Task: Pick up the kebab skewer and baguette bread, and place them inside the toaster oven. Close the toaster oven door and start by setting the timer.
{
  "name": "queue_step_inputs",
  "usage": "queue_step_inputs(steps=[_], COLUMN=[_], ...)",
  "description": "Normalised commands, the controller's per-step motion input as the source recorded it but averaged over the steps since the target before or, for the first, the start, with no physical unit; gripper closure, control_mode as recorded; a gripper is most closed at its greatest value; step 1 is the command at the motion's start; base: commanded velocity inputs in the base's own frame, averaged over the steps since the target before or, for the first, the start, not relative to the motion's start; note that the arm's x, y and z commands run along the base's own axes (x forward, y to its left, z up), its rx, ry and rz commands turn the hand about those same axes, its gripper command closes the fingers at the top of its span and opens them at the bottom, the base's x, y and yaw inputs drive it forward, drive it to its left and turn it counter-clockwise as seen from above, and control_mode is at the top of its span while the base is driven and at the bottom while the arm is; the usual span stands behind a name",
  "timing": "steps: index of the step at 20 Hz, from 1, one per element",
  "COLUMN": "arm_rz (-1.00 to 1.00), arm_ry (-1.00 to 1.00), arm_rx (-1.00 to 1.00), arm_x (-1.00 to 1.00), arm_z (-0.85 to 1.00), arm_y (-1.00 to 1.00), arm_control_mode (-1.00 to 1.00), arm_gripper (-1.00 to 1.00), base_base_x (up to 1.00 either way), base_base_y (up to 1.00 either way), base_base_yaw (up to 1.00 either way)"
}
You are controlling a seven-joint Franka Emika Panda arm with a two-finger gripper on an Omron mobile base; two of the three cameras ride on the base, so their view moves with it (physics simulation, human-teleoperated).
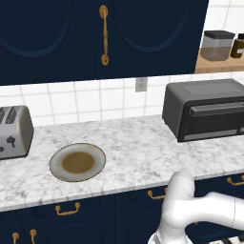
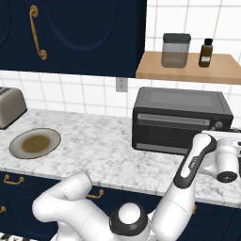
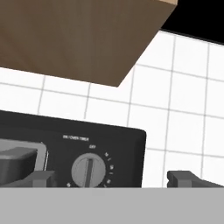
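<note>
The large dark grey boxy toaster oven [image 2: 181,120] is seated on the marble counter [image 2: 94,141], below the wooden shelf [image 2: 188,66]; it is judged heavy and unlikely to shift. Its door [image 2: 174,134] is shut. To the right of the door, the small grey ribbed timer dial [image 3: 89,170] is judged stiff and best pinched across its raised central bar. The gripper [image 3: 112,177], fingers spread wide and empty, is held just before the dial. Left of the oven, the round grey plate [image 1: 77,162] lies bare. Nothing obstructs the dial.
</note>
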Motion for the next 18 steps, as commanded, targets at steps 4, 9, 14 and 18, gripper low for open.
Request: queue_step_inputs(steps=[4,9,14,18], arm_rz=[0.0,0.0,0.0,0.0], arm_ry=[0.0,0.0,0.0,0.0], arm_rx=[-0.07,-0.04,-0.02,-0.01], arm_x=[0.28,0.2,0.11,0.05], arm_z=[0.0,0.0,0.0,0.0], arm_y=[0.0,0.0,-0.01,-0.02], arm_control_mode=[-1.0,-1.0,-1.0,-1.0], arm_gripper=[-1.0,-1.0,-1.0,-1.0], base_base_x=[0.0,0.0,0.0,0.0], base_base_y=[0.0,0.0,0.0,0.0], base_base_yaw=[0.0,0.0,0.0,0.0])
